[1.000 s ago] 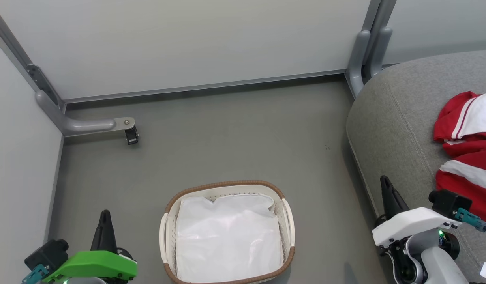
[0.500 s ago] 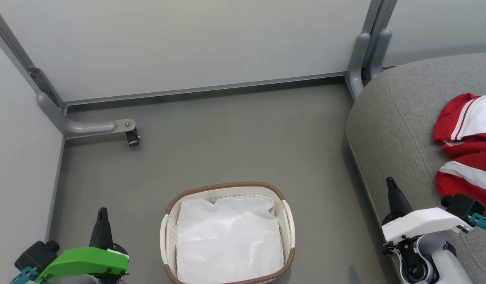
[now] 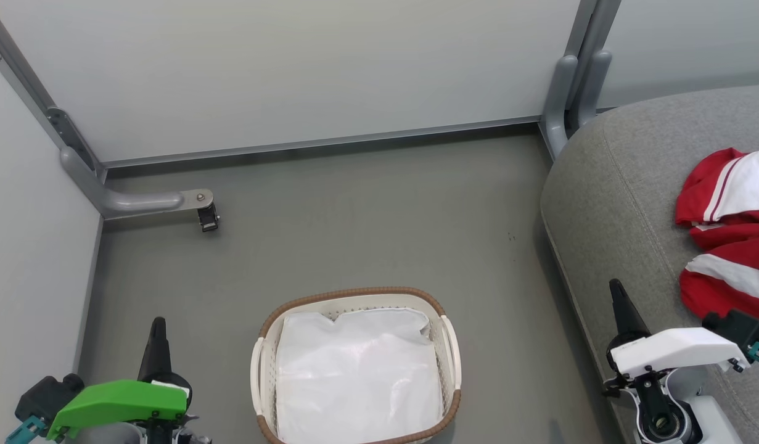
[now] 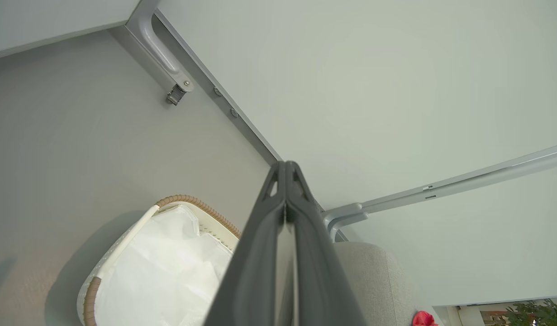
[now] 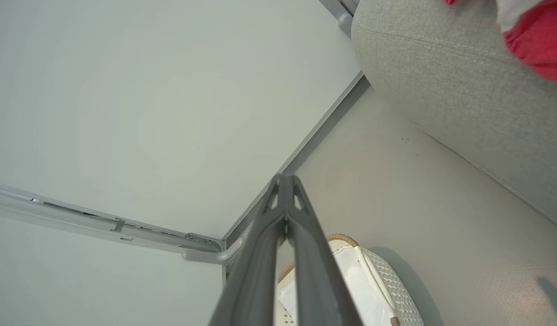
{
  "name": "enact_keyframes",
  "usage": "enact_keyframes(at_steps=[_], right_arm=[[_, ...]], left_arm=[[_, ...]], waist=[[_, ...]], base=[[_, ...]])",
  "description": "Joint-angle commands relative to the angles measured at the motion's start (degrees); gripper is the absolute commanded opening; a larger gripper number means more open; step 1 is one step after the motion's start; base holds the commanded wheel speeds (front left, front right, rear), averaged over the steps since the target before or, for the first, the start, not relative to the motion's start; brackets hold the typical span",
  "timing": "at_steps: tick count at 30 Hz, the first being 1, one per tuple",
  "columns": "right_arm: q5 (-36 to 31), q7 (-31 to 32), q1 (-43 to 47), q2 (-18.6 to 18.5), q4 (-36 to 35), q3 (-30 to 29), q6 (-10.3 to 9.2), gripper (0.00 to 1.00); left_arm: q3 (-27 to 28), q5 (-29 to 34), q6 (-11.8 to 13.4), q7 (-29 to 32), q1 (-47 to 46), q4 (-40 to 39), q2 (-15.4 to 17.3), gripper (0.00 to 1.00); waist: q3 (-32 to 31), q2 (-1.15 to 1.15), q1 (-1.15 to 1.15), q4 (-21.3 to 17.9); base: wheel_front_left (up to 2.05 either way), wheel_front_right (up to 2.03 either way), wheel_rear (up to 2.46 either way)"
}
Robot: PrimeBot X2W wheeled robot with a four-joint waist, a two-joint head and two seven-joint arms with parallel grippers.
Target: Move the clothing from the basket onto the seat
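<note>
Clothing of bright red soft fabric with white panels and stripes (image 3: pixel 737 237) lies crumpled at the right, on top of the largest body shown: the grey fabric-upholstered seat (image 3: pixel 619 203) with its rounded corner and stitched seam. The garments run past the right edge of the head view, so you cannot judge their full extent.

Near centre, on the grey floor (image 3: pixel 354 216), stands the oval cream-white perforated plastic basket with a brown woven-look rim (image 3: pixel 354 291). Its visible contents are the plain white cloth liner (image 3: pixel 354 370). Judge the transfer as not yet done.

Near left, the green-shelled left gripper (image 3: pixel 159 327) hangs over the floor beside the basket, its two dark fingers (image 4: pixel 262 244) pressed together on nothing. Near right, the white-shelled right gripper (image 3: pixel 617 290) hovers at the seat's near edge, fingertips apart from the clothing, likewise together and empty.

Handling: expect the fabric to be light, limp and perhaps slick, so it will drape and trail rather than hold shape. Should you need to lift it, pinch a bunched fold or the thicker striped edge, not a flat panel. Leave the liner alone.
</note>
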Motion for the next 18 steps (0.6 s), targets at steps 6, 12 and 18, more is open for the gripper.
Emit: enact_keyframes(at_steps=[6, 12, 18], right_arm=[[4.98, 1.32, 0.28, -0.35, -1.53, -0.7, -0.02, 0.0], [8.59, 2.23, 0.69, -0.37, -2.12, -1.13, -0.03, 0.0], [12.01, 3.09, 1.04, -0.4, -2.68, -1.54, -0.03, 0.0]], left_arm=[[0.62, -4.44, -0.47, 1.21, -1.61, -1.09, 0.33, 0.0], [0.92, -7.67, -0.61, 2.16, -1.85, -1.47, 0.36, 0.0], [1.17, -10.78, -0.75, 3.0, -2.07, -1.83, 0.38, 0.0]], waist=[[-0.21, 0.0, 0.0, 0.03], [-0.41, 0.0, 0.0, 0.06], [-0.6, 0.0, 0.0, 0.08]], base=[[0.0, 0.0, 0.0], [0.0, 0.0, 0.0], [0.0, 0.0, 0.0]])
